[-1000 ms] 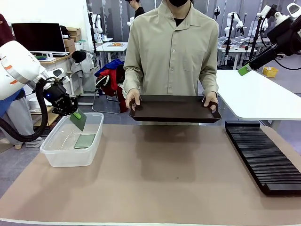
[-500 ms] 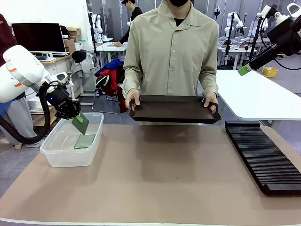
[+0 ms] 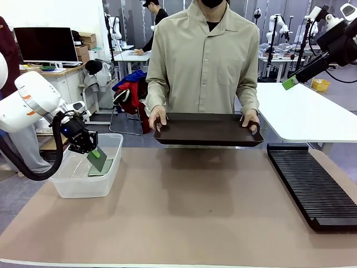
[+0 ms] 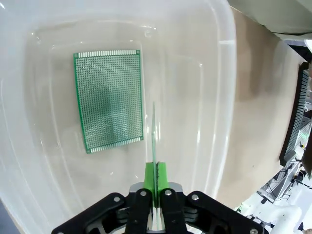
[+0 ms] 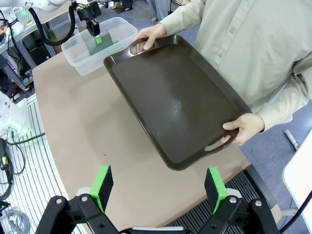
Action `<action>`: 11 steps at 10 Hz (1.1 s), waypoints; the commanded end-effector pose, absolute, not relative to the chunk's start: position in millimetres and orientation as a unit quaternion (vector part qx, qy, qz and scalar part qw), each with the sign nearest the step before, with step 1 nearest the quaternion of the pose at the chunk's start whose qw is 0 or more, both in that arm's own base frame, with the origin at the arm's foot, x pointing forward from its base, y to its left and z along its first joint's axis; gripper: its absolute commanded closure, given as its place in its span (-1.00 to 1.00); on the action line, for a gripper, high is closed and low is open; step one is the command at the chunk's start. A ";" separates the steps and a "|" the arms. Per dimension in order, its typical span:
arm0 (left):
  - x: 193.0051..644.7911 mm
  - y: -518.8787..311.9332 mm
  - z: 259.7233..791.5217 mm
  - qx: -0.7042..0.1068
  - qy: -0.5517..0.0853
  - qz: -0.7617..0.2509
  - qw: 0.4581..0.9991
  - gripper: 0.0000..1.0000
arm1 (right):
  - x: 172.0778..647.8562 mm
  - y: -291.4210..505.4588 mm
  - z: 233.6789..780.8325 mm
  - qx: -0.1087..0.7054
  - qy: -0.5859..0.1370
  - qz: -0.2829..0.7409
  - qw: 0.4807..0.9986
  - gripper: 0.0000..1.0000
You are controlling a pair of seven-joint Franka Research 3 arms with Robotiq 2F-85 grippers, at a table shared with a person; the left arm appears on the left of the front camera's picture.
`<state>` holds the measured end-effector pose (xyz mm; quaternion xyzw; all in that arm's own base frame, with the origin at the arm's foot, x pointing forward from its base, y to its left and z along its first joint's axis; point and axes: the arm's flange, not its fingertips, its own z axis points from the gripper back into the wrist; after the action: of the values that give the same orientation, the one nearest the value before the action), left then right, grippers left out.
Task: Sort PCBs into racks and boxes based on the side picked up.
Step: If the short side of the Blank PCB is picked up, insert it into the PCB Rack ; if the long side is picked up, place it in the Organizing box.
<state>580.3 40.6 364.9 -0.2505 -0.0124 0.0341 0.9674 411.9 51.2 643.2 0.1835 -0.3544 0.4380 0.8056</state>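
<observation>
My left gripper (image 3: 93, 151) is shut on the edge of a green PCB (image 3: 101, 160) and holds it tilted, down inside the clear box (image 3: 72, 187) at the table's left. In the left wrist view this PCB (image 4: 154, 131) shows edge-on between the green pads (image 4: 163, 176). A second PCB (image 4: 109, 100) lies flat on the box floor (image 4: 53, 161), just beside the held one. The long black rack (image 3: 312, 184) lies along the right side. My right gripper (image 5: 158, 187) is open and holds nothing, high above the table's right (image 3: 289, 82).
A person at the far edge holds a dark brown tray (image 3: 206, 129) level in both hands, with nothing on it (image 5: 175, 97). A white side table (image 3: 304, 111) stands at the back right. Bare brown table surface (image 3: 195, 212) spans the middle.
My left gripper has come down and slightly forward with its PCB, from above the box rim to inside the box. The tray and the right arm have stayed where they were.
</observation>
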 end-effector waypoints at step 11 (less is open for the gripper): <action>600.1 48.6 341.6 -0.218 -0.032 0.034 0.975 0.15 | 412.4 51.9 641.4 0.187 -0.357 0.438 0.804 -1.00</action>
<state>603.0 46.8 334.4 -0.2253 -0.0193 0.0331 0.9735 411.9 51.2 643.2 0.1834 -0.3544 0.4380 0.8055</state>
